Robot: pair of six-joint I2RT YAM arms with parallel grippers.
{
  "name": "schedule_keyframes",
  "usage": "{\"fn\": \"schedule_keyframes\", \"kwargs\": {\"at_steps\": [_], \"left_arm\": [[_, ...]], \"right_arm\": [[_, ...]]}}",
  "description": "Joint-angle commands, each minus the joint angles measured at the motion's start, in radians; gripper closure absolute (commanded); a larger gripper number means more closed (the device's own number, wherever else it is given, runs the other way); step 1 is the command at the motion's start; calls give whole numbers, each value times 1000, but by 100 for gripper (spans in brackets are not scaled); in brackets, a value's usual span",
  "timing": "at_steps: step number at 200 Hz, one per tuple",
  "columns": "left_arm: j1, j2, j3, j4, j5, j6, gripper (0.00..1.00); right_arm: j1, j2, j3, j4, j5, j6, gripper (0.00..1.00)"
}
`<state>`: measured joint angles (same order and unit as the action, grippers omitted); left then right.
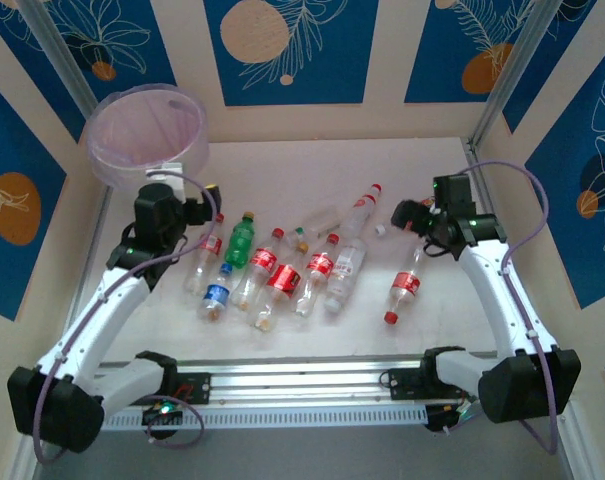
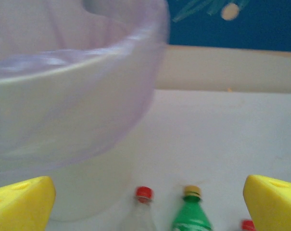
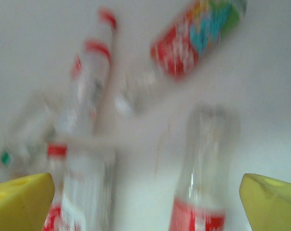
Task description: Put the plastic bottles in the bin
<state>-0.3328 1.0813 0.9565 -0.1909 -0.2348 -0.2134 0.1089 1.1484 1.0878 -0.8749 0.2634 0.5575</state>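
Note:
The bin (image 1: pixel 142 130), a pale lilac translucent bucket, stands at the far left corner, and its wall (image 2: pixel 63 96) looms close in the left wrist view. Several plastic bottles lie in a cluster mid-table: a green one (image 1: pixel 241 240), a blue-labelled one (image 1: pixel 217 293), red-labelled ones (image 1: pixel 320 265), and one apart at the right (image 1: pixel 404 285). My left gripper (image 1: pixel 208 206) hangs open between the bin and the cluster, empty, with a red-capped bottle (image 2: pixel 144 194) and the green bottle (image 2: pixel 191 216) below its yellow fingers (image 2: pixel 20 202). My right gripper (image 1: pixel 402 214) is open above the cluster's right end, over blurred bottles (image 3: pixel 203 159).
Patterned blue and cream walls close in the table on three sides. A metal rail (image 1: pixel 302 378) with both arm bases runs along the near edge. Bare tabletop (image 1: pixel 382 165) lies behind the bottles, and a white-capped bottle rests near the right gripper.

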Motion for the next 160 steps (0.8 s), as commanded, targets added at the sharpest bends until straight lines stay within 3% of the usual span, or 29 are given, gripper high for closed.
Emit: {"fn": "schedule_keyframes", "kwargs": {"at_steps": [1, 29, 105, 141, 160], "left_arm": [[-86, 88, 122, -279, -33, -50, 0], [-148, 191, 238, -366, -13, -51, 0], [-189, 253, 238, -230, 197, -215, 0], [-191, 279, 248, -207, 238, -247, 0], [-190, 295, 247, -174, 279, -270, 0]], "right_arm": [[6, -12, -70, -291, -83, 114, 1], [1, 8, -172, -249, -166, 145, 1], [-30, 123, -348, 40, -187, 173, 0], [-58, 150, -393, 153, -183, 173, 6], [-57, 160, -393, 164, -172, 159, 16]]}}
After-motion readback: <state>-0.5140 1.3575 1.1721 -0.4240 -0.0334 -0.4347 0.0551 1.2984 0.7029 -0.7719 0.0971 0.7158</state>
